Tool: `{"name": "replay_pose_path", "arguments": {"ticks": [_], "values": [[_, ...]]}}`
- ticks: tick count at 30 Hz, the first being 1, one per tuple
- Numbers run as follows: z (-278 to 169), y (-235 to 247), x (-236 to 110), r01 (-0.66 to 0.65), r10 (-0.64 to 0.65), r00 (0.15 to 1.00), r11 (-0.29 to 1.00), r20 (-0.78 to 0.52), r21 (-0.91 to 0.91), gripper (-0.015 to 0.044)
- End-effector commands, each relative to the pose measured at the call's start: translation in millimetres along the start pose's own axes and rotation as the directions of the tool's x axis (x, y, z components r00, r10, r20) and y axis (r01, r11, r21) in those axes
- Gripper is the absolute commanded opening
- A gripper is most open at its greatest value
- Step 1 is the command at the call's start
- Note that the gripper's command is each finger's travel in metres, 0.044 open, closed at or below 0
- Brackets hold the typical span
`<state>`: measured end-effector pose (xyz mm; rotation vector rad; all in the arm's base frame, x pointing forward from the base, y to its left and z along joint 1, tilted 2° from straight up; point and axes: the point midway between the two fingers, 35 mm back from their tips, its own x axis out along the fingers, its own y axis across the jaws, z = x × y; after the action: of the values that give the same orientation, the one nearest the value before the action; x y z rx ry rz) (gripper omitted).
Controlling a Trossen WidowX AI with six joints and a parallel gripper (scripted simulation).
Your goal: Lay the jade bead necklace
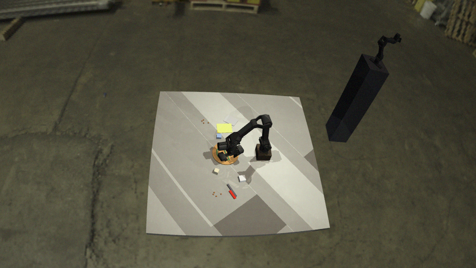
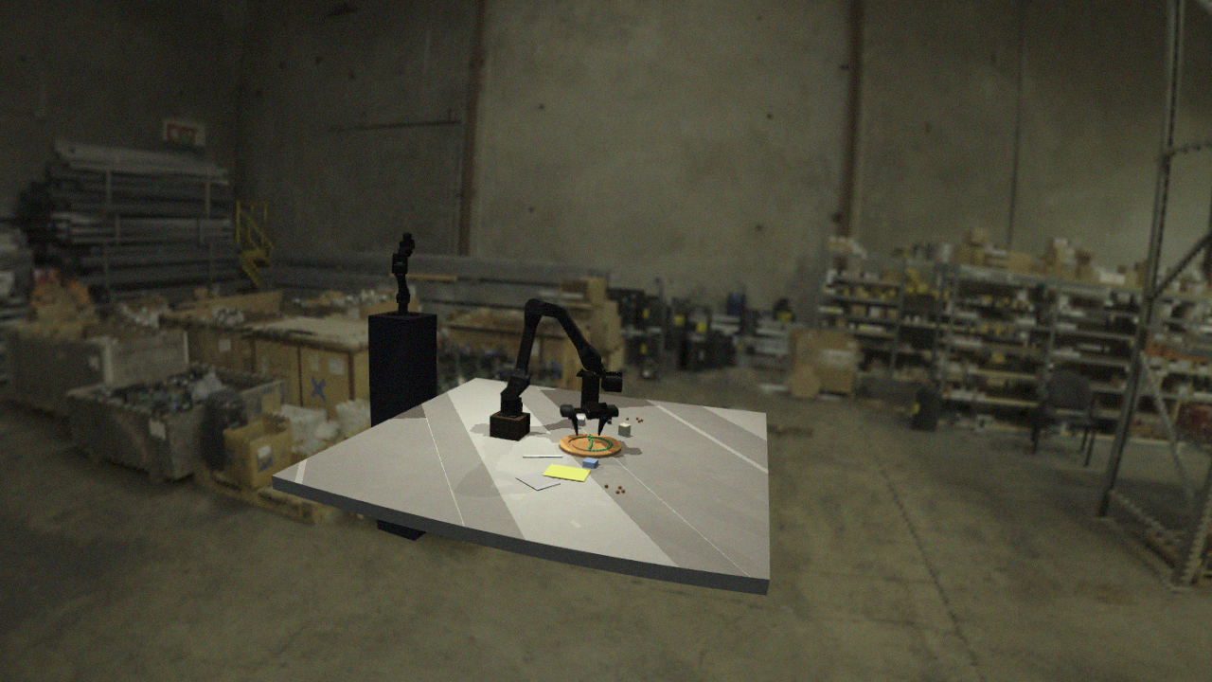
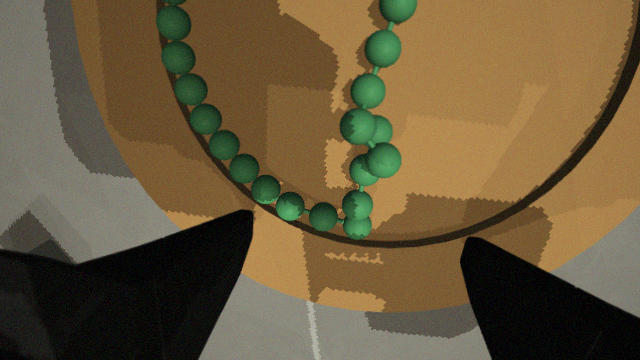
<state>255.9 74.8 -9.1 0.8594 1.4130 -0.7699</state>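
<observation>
The round wooden bead board (image 3: 475, 125) (image 1: 229, 162) (image 2: 565, 444) lies on the table in front of the arm's base. The jade bead necklace (image 3: 224, 144) (image 2: 591, 441) lies on the board. Its left run follows the dark groove (image 3: 565, 170). Its other run leaves the groove at the near edge and goes up across the board's middle, with a few beads bunched there. My gripper (image 3: 357, 236) (image 1: 226, 155) (image 2: 591, 421) is open just above the board's near edge. Its fingers stand wide on both sides of the necklace's bend and hold nothing.
A yellow sheet (image 1: 224, 127), a grey sheet (image 1: 230, 119) and a blue block (image 1: 218, 136) lie beyond the board. A cream cube (image 1: 216, 170), a white cube (image 1: 241, 178), a red and grey tool (image 1: 231, 192) and loose orange beads (image 1: 216, 193) lie on the other side of it. A dark pillar (image 1: 356, 99) stands off the table.
</observation>
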Motion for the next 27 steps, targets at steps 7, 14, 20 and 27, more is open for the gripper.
{"name": "replay_pose_path", "arguments": {"ticks": [7,14,20,27], "values": [[0.0,0.0,-4.4,0.003,-0.003,1.0,1.0,0.0,0.003,0.044],[0.0,0.0,-4.4,0.003,-0.003,1.0,1.0,0.0,0.003,0.044],[0.0,0.0,-4.4,0.003,-0.003,1.0,1.0,0.0,0.003,0.044],[1.1,0.1,-4.7,0.003,-0.003,1.0,1.0,0.0,0.007,0.0414]]}}
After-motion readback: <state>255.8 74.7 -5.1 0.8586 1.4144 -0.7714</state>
